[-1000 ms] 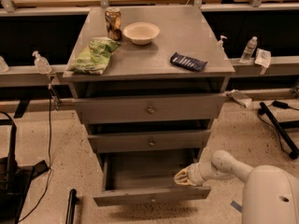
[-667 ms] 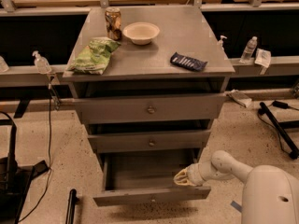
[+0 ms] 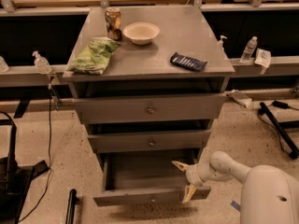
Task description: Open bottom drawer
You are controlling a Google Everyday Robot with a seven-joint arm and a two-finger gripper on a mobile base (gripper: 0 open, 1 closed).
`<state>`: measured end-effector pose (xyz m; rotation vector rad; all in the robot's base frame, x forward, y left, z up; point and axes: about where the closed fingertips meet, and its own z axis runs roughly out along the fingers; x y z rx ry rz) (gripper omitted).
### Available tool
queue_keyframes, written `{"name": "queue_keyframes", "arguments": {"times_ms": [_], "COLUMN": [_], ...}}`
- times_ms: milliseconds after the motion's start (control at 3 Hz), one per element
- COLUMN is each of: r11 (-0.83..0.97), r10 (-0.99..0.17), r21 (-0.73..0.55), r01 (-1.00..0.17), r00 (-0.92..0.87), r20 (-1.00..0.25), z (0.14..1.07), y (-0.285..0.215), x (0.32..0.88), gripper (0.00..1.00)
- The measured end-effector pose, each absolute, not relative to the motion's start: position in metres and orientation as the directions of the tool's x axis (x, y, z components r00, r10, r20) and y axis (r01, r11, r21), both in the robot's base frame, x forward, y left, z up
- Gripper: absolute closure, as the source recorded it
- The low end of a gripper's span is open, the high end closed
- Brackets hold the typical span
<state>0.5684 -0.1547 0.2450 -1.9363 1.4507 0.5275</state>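
I am seeing the gripper (image 3: 185, 181) spread apart, straddling the open bottom drawer (image 3: 140, 198) at its right front corner; I am not making out contact.

Grey cabinet top (image 3: 187, 31), can (image 3: 113, 24), bowl (image 3: 141, 32), green bag (image 3: 96, 56), dark bar (image 3: 188, 62), gripper (image 3: 181, 181) at bottom drawer (image 3: 140, 196), jaws spread.

The bottom drawer (image 3: 140, 197) has a matt grey wooden front. The cabinet surface (image 3: 187, 31) is smooth grey with a faint sheen. The gripper (image 3: 185, 179), at the drawer's right front corner, has pale, smooth jaws, spread apart. The green bag (image 3: 96, 55) is crinkled and glossy, the can (image 3: 113, 23) shiny metal, the floor (image 3: 243, 129) speckled.
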Motion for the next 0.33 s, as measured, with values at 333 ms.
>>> {"name": "queue_keyframes", "arguments": {"times_ms": [333], "r11": [-0.174], "r10": [-0.687], "r21": [-0.260], "r01": [-0.950], "r00": [0.306], "r20": [-0.659], "z": [0.2449], "y": [-0.1547], "x": [0.5684], "gripper": [0.00]}}
